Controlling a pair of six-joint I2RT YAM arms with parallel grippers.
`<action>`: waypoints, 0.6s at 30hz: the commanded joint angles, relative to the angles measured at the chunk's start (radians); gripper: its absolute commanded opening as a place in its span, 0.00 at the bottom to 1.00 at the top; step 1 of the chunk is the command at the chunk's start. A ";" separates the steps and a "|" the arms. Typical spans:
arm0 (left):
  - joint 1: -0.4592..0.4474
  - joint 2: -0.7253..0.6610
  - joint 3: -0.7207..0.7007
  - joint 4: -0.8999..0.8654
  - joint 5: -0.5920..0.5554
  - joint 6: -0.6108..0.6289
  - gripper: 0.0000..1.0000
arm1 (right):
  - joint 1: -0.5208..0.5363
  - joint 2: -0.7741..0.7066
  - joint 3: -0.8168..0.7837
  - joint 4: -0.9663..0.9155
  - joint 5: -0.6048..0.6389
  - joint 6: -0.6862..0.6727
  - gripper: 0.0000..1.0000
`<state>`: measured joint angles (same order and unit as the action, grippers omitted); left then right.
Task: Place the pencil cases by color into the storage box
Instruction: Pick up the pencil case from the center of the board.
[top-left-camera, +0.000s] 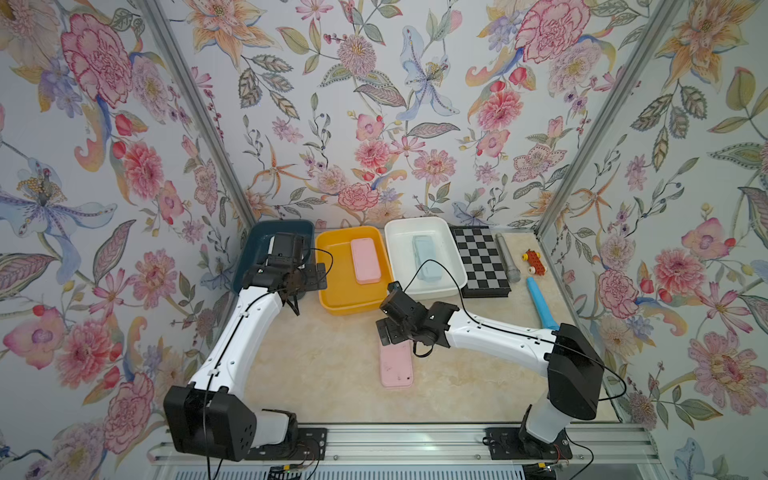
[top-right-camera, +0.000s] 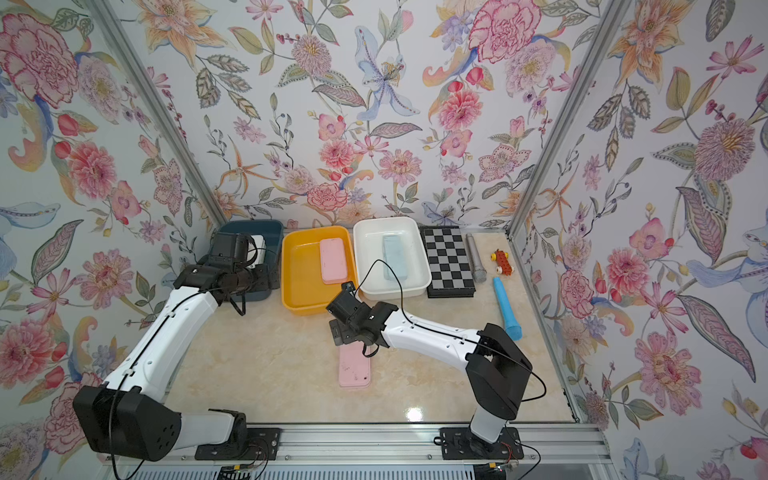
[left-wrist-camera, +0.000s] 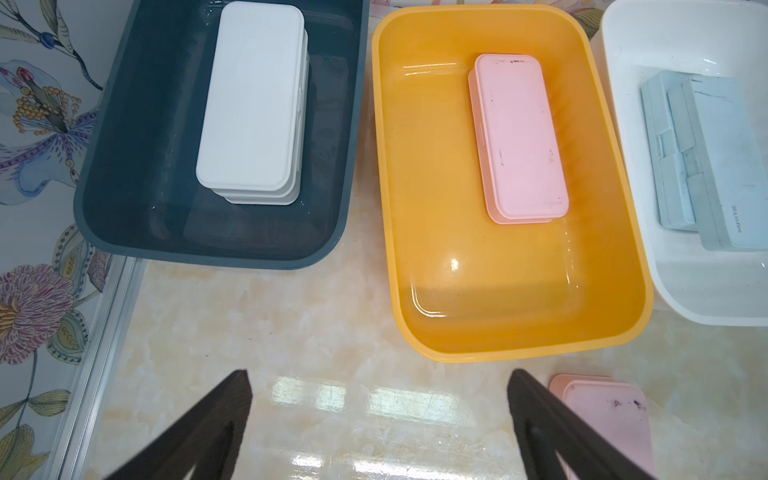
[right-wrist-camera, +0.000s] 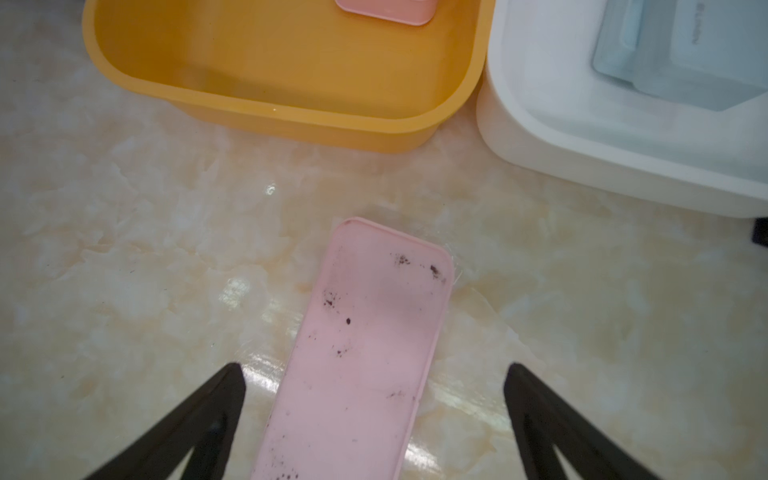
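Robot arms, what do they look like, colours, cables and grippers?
Both the left arm and right arm have smooth white links with bulky black joint housings. A thin black cable runs along each, looping free near the wrist. The left gripper and right gripper have flat, black, tapering fingers.

The tabletop (right-wrist-camera: 166, 249) under me is polished and marble-patterned. It is glossy enough to mirror the lamps in bright streaks. The loose pink pencil case (right-wrist-camera: 361, 353) near me is smooth matt plastic, speckled with dark scuffs. My right fingers (right-wrist-camera: 226, 386) look matt black. Farther off, the yellow box (left-wrist-camera: 623, 232) is shiny plastic with sharp highlights on its floor. The dark teal box (left-wrist-camera: 124, 166) to its left is duller; the white box (right-wrist-camera: 540, 137) to its right is softly glossy. The white pencil cases (left-wrist-camera: 249, 104) are matt — the near rail (top-left-camera: 415, 440) is ribbed bare metal.
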<state>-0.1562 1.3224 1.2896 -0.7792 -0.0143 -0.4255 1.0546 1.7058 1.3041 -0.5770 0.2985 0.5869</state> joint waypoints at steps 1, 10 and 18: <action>0.006 -0.037 -0.036 0.008 0.032 0.028 0.98 | 0.028 0.049 0.065 -0.156 0.001 0.172 1.00; 0.010 -0.052 -0.070 0.012 0.036 0.050 0.99 | 0.079 0.128 0.072 -0.169 0.032 0.316 1.00; 0.022 -0.052 -0.077 0.015 0.050 0.057 0.99 | 0.079 0.163 0.066 -0.133 0.035 0.386 1.00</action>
<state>-0.1486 1.2789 1.2263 -0.7719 0.0223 -0.3889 1.1320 1.8389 1.3754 -0.7029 0.3149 0.9222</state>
